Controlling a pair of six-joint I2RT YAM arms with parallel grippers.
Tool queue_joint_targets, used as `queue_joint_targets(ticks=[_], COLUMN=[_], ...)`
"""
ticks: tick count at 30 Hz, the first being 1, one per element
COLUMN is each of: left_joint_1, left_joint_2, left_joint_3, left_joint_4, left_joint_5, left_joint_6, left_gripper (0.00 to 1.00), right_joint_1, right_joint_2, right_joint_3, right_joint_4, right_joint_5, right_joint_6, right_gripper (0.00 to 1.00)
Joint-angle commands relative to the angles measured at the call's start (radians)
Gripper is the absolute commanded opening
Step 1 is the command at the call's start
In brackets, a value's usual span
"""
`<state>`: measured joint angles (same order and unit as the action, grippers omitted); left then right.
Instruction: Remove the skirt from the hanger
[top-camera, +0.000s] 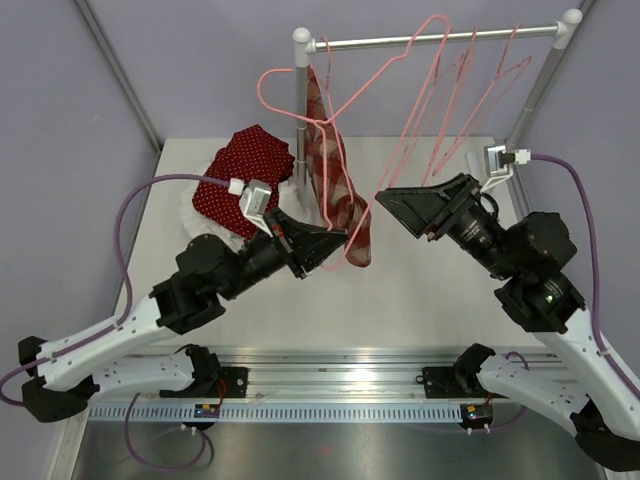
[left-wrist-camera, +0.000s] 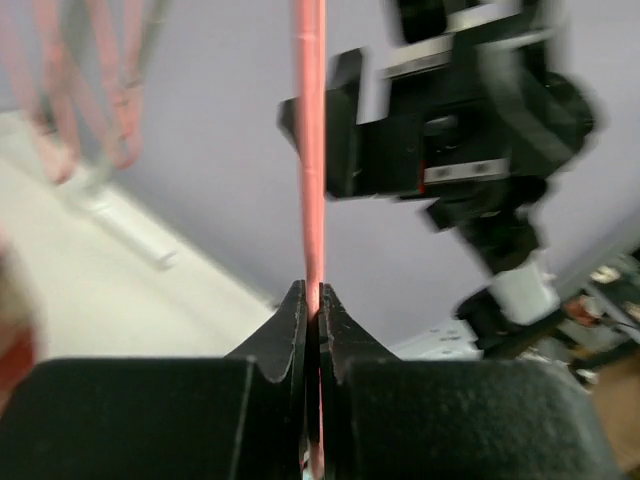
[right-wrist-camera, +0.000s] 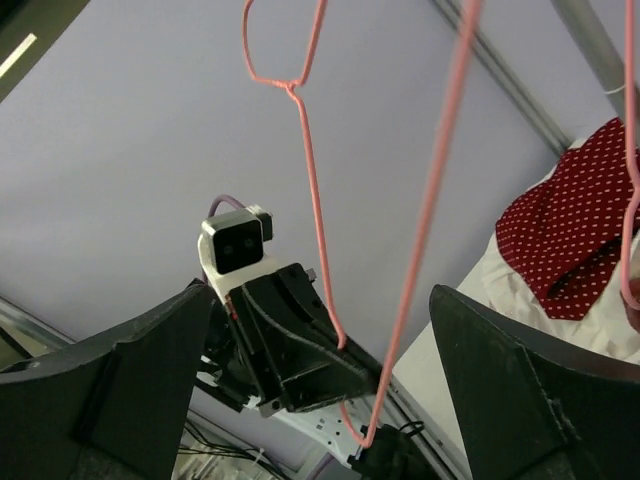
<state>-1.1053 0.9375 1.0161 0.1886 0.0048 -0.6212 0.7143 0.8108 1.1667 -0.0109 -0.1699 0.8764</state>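
Observation:
A red and white plaid skirt (top-camera: 335, 190) hangs from the rail behind an empty pink wire hanger (top-camera: 300, 110) that is tilted, its hook to the left of the rail post. My left gripper (top-camera: 338, 240) is shut on the hanger's lower wire beside the skirt's bottom end. In the left wrist view the pink wire (left-wrist-camera: 312, 150) runs up from between the closed jaws of the left gripper (left-wrist-camera: 312, 300). My right gripper (top-camera: 405, 215) is open and empty, just right of the skirt. In the right wrist view the hanger (right-wrist-camera: 312, 200) hangs between the wide-open fingers of the right gripper (right-wrist-camera: 320, 310).
A metal rail (top-camera: 440, 38) on white posts carries several more pink hangers (top-camera: 450, 110) at the back right. A pile of red polka-dot and white clothes (top-camera: 245, 170) lies at the back left, and shows in the right wrist view (right-wrist-camera: 570, 240).

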Motion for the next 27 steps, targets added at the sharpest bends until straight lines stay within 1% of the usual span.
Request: queue_joint_targets(ticks=[1,4,6,7,9,11,12,13,14,15,16,18,19,21,22,23,24,26,27], left_joint_1=[-0.008,-0.01,-0.014,-0.021,-0.025,-0.036,-0.042,-0.062,-0.073,-0.088,-0.117,-0.134,-0.139,-0.14,-0.14,-0.14,-0.14,-0.133,-0.125], left_joint_2=[-0.098,-0.118,-0.097,-0.086,-0.036,0.024,0.088,0.119,0.185,0.214,0.242,0.308,0.363,0.409,0.466,0.495,0.533,0.634,0.664], left_joint_3=[0.05,0.074,0.123,0.139,0.166,0.243,0.274,0.326,0.361,0.387,0.447,0.51,0.545,0.639,0.673,0.77,0.823,0.935,1.028], left_joint_4=[-0.366,-0.543,-0.668,-0.696,-0.756,-0.8,-0.839,-0.854,-0.885,-0.893,-0.899,-0.935,-0.945,-0.956,-0.962,-0.974,-1.021,-1.06,-1.09], left_joint_5=[-0.27,-0.403,-0.495,-0.515,-0.569,-0.595,-0.63,-0.644,-0.675,-0.698,-0.719,-0.756,-0.759,-0.752,-0.746,-0.747,-0.759,-0.763,-0.75], left_joint_6=[0.106,0.106,0.101,0.106,0.104,0.11,0.115,0.118,0.123,0.13,0.136,0.14,0.143,0.159,0.17,0.178,0.187,0.205,0.218], left_gripper=[0.0,0.0,0.0,0.0,0.0,0.0,0.0,0.0,0.0,0.0,0.0,0.0,0.0,0.0,0.0,0.0,0.0,0.0,0.0], right_joint_1=[0.005,0.005,0.005,0.005,0.005,0.005,0.005,0.005,0.005,0.005,0.005,0.005,0.005,0.005,0.005,0.005,0.005,0.005,0.005], right_joint_2=[-0.067,-0.111,-0.134,-0.154,-0.171,-0.186,-0.19,-0.196,-0.199,-0.203,-0.211,-0.219,-0.229,-0.236,-0.242,-0.243,-0.248,-0.251,-0.255], right_joint_3=[0.129,0.182,0.214,0.223,0.246,0.267,0.272,0.277,0.281,0.283,0.283,0.281,0.28,0.272,0.269,0.265,0.263,0.255,0.252], right_joint_4=[-0.162,-0.248,-0.285,-0.313,-0.334,-0.368,-0.377,-0.394,-0.402,-0.408,-0.419,-0.429,-0.435,-0.44,-0.443,-0.446,-0.449,-0.457,-0.454], right_joint_5=[0.111,0.194,0.245,0.259,0.291,0.305,0.311,0.314,0.317,0.322,0.323,0.333,0.334,0.339,0.339,0.339,0.34,0.34,0.34], right_joint_6=[-0.092,-0.175,-0.22,-0.231,-0.255,-0.267,-0.275,-0.275,-0.28,-0.283,-0.283,-0.289,-0.289,-0.289,-0.29,-0.289,-0.289,-0.287,-0.287], right_gripper=[0.99,0.99,0.99,0.99,0.99,0.99,0.99,0.99,0.99,0.99,0.99,1.0,0.99,0.99,0.99,0.99,0.99,0.99,1.0])
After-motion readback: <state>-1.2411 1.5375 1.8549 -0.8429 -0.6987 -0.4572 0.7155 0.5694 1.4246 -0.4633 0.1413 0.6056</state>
